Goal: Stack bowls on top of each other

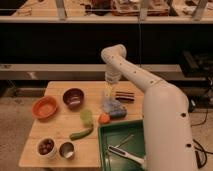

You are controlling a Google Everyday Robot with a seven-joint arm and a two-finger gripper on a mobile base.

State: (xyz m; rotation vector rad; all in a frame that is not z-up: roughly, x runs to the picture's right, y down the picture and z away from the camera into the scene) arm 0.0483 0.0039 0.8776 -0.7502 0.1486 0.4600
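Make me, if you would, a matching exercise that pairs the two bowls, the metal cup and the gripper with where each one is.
Things:
1. orange bowl
2. purple bowl
3. metal cup
4. gripper

Places:
A. hanging over the back part of the table
B. nearest the left edge
C. by the front edge
D. toward the back, just right of the orange bowl

Pairs: 1-B, 2-D, 3-C, 4-A.
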